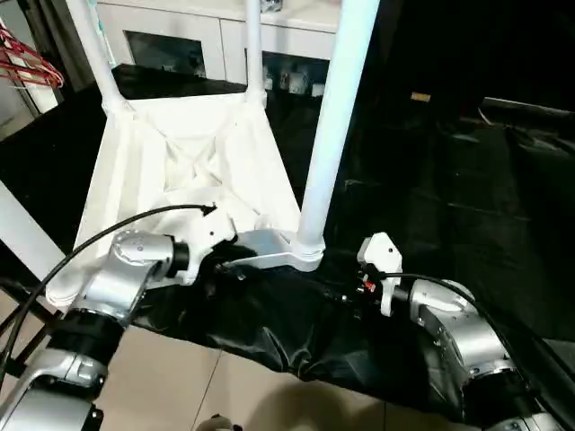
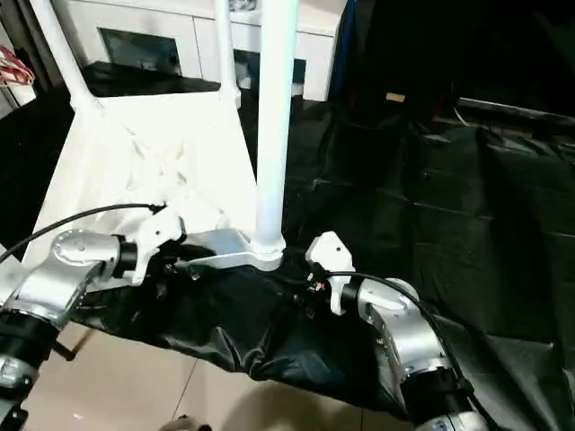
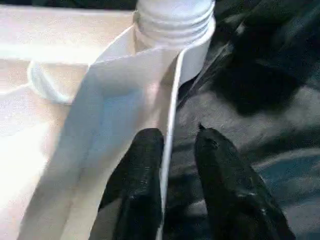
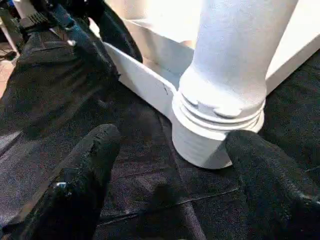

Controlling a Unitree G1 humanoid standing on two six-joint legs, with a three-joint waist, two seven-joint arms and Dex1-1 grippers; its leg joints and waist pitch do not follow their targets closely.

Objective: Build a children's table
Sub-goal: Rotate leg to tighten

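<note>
Table top (image 1: 193, 162): white, lying upside down on the black cover (image 1: 449, 197), centre-left of the head frame; ribbed underside faces up.
Near leg (image 1: 331, 126): white tube standing upright in the corner socket (image 4: 215, 135) at lower centre; threads show where the tube meets the socket.
Far legs (image 1: 253, 45): two more white tubes rising from the corners at upper left.
My left gripper (image 3: 172, 150): lower left of centre, its two black fingers (image 3: 140, 175) astride the top's thin raised rim (image 3: 167, 150), one on each side, closing on it.
My right gripper (image 4: 170, 150): lower right of centre, released; fingers spread wide, one on each side of the socket, just beside it, gripping nothing.
Floor (image 1: 180, 386): pale tiles along the bottom edge.
</note>
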